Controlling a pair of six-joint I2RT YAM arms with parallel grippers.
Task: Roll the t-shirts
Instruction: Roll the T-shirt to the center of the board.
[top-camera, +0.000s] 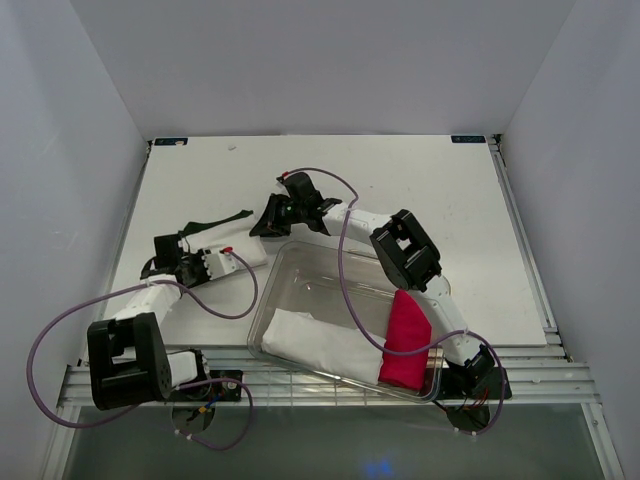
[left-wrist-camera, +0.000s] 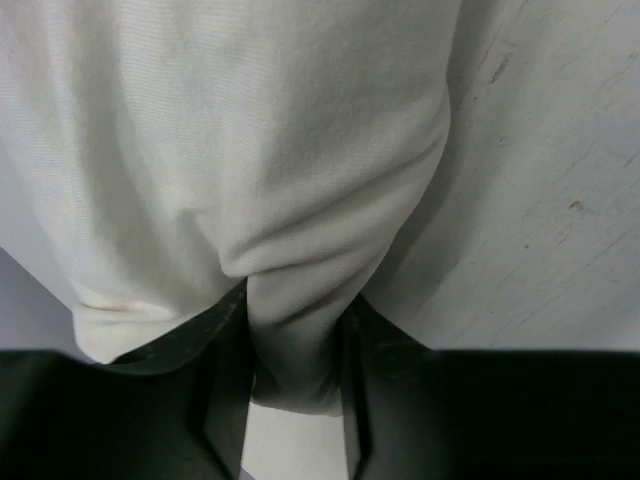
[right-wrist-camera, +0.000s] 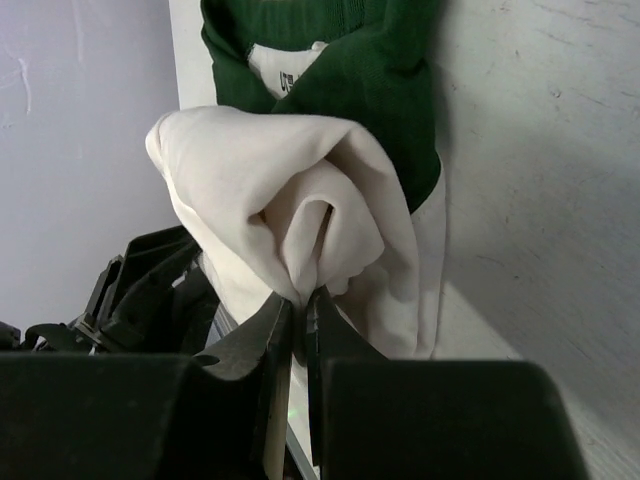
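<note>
The white t-shirt (left-wrist-camera: 250, 150) is bunched on the table between my two grippers, and it also shows in the right wrist view (right-wrist-camera: 290, 180). My left gripper (left-wrist-camera: 297, 335) is closing on a fold of it. My right gripper (right-wrist-camera: 300, 298) is shut on another bunched edge of the same shirt. In the top view the left gripper (top-camera: 236, 259) and right gripper (top-camera: 263, 228) sit close together left of centre, with the white shirt (top-camera: 251, 253) between them. Its dark green collar end (right-wrist-camera: 380, 90) lies crumpled along the far edge and reaches to the left (top-camera: 215, 221).
A clear plastic bin (top-camera: 300, 262) stands at the near centre. It holds a folded white cloth (top-camera: 320, 345) and the bright pink bundle (top-camera: 405, 340). The right arm (top-camera: 405, 250) reaches over the bin. Grey walls close in the table on three sides.
</note>
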